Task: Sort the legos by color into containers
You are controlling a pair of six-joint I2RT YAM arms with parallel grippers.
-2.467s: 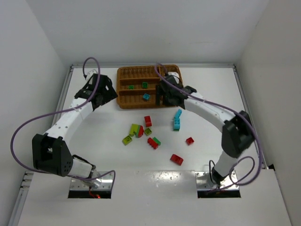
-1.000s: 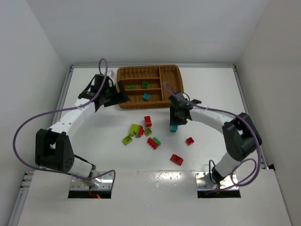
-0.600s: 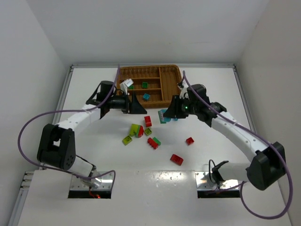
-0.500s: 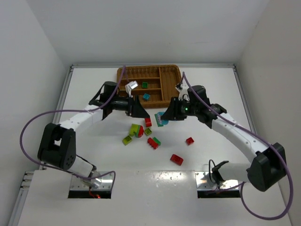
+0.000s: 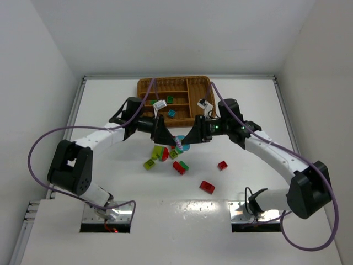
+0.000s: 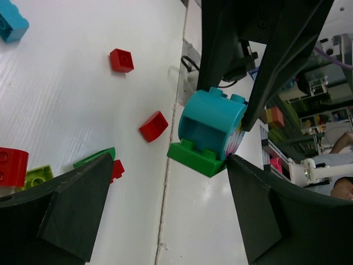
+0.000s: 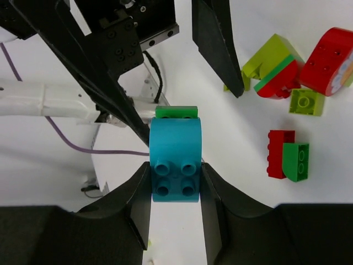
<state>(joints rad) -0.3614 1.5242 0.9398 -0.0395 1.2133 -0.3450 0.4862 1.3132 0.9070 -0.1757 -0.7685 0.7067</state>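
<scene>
My right gripper (image 7: 175,172) is shut on a cyan arched lego (image 7: 175,157) with a green brick (image 7: 176,112) stuck to its far end, held above the table (image 5: 181,142). My left gripper (image 6: 171,160) faces it, open, its jaws on either side of the green brick (image 6: 196,157). One fingertip (image 6: 234,163) is right beside that brick; I cannot tell if it touches. Loose legos lie below: red (image 5: 207,186), red (image 5: 222,164), lime (image 5: 149,163). The wicker tray of containers (image 5: 144,88) holds a green brick (image 5: 170,100) and a cyan one (image 5: 171,113).
A red and green pair (image 7: 288,155), a lime brick (image 7: 307,102) and a red arched piece (image 7: 331,55) lie under the two grippers. White walls ring the table. Both arms reach in to meet just in front of the tray.
My right gripper has lifted the cyan lego off the table and carried it left. My left arm has swung from the tray to meet it, and its jaws have widened.
</scene>
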